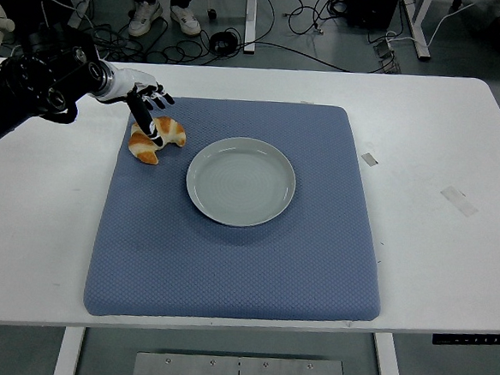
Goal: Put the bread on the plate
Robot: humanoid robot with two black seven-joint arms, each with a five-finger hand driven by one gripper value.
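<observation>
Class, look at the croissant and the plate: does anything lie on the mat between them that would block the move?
Nothing visible does. The croissant lies left of the plate, with only bare blue mat between them. The left robot hand is already over the croissant.

No readable text, label, brand, number or sign appears anywhere in this view. The two small pieces of tape (458, 199) stuck to the white counter (441, 158) are blank. A row of tiny pale marks on a dark strip (473, 340) under the counter's near right edge is too small to make out.
</observation>
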